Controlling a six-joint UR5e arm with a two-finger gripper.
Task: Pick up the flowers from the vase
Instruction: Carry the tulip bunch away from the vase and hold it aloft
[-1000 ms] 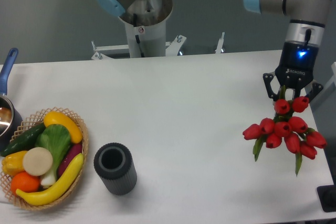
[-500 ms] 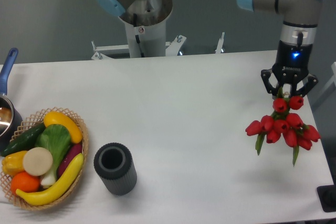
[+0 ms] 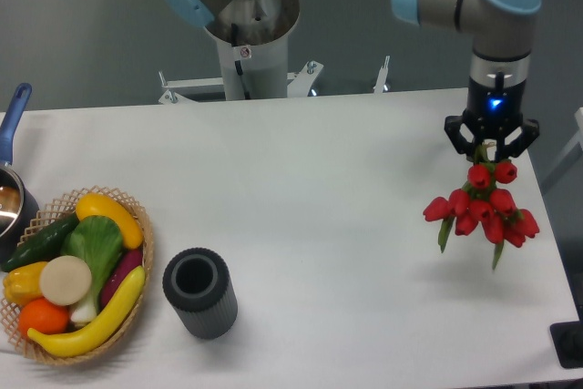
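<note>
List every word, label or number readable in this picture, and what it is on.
None can be read.
Gripper body: no legible print, only a blue light.
Small sticker on the robot base column: too small to read.
Flowers, vase, basket: no text.

- White table point(image 3: 328, 189) — matte, carrying everything here.
- Vase point(image 3: 200, 292) stands upright near the front edge, mouth open.
- Wicker basket point(image 3: 138, 230) sits just left of the vase — full of produce.
- Saucepan point(image 3: 11, 190) beyond the basket, at the table's left edge.
</note>
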